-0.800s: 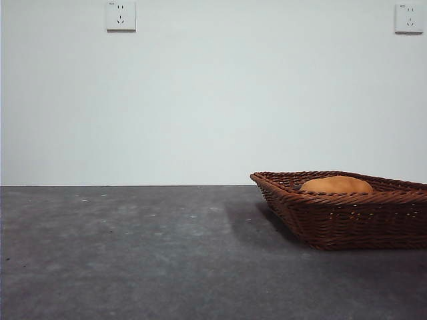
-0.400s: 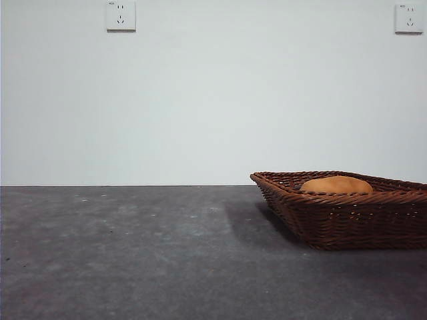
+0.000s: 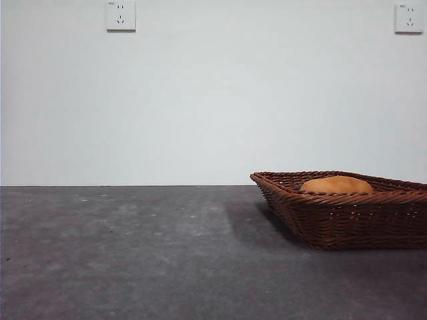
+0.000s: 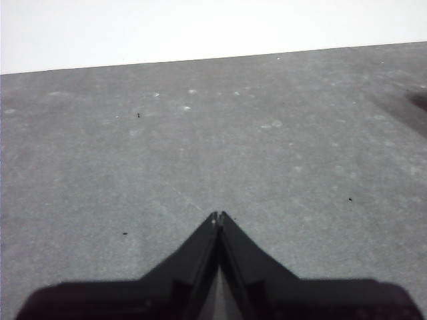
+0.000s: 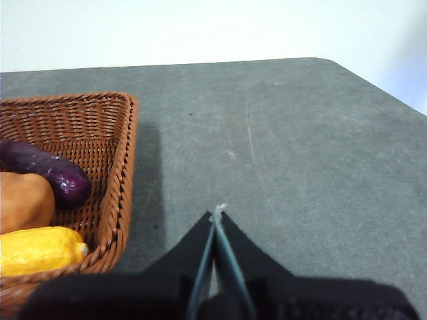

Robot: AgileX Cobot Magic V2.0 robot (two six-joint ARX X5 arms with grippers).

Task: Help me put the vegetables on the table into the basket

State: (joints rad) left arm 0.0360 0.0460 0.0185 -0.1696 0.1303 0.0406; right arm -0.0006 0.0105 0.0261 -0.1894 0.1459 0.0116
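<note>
Vegetables all sit in the basket [image 5: 113, 167]: eggplant [image 5: 47, 170], potato [image 5: 23, 200], corn [image 5: 40, 250] side by side near one end, per r wrist view. Front view shows only the potato [image 3: 335, 185] over the braided rim; the other two are hidden behind the wall there. No veg visible on the table [image 3: 133, 253], so I judge the task basically done

My left gripper [image 4: 217, 217]: jaws together, holding nothing, over bare table well away from basket. My right gripper [image 5: 217, 212]: jaws together, empty, just beside the basket's flared side

Risks: if r arm swings toward the basket low, it could clip the rim and shove it. Table's rounded corner and far edge show in r view, so don't push the basket that way

Room: lots of open surface on the l side, clear beyond r jaws too
</note>
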